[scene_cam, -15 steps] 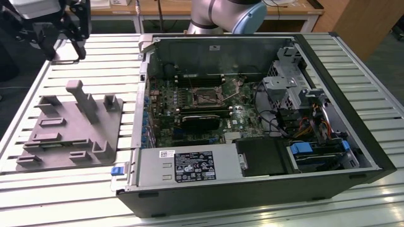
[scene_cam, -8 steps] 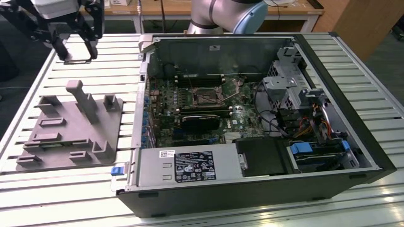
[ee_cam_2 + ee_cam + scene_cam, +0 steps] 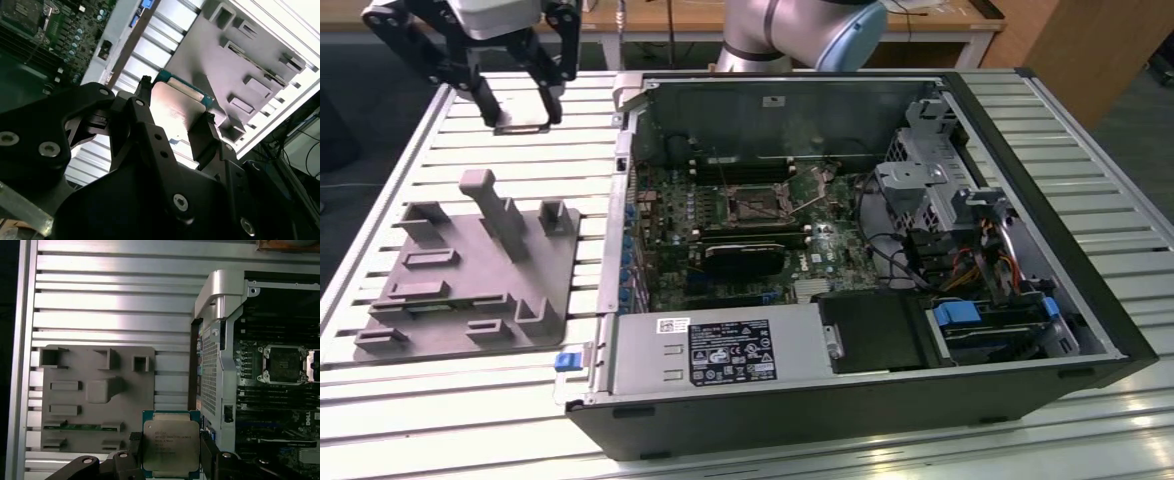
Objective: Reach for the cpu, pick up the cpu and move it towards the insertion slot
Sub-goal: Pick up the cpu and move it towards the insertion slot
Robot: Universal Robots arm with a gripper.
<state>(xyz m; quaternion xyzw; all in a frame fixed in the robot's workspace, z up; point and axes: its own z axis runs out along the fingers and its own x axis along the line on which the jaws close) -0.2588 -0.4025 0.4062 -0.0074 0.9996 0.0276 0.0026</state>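
The gripper [image 3: 522,122] is clamped on the cpu [image 3: 171,447], one finger [image 3: 134,450] against each of two opposite edges, and holds it raised above the slatted table [image 3: 434,160]. In the exterior view it hangs beyond the grey plastic block [image 3: 467,275], to the left of the computer case [image 3: 854,260]. The insertion slot [image 3: 757,206] lies inside the case, well apart from the chip.
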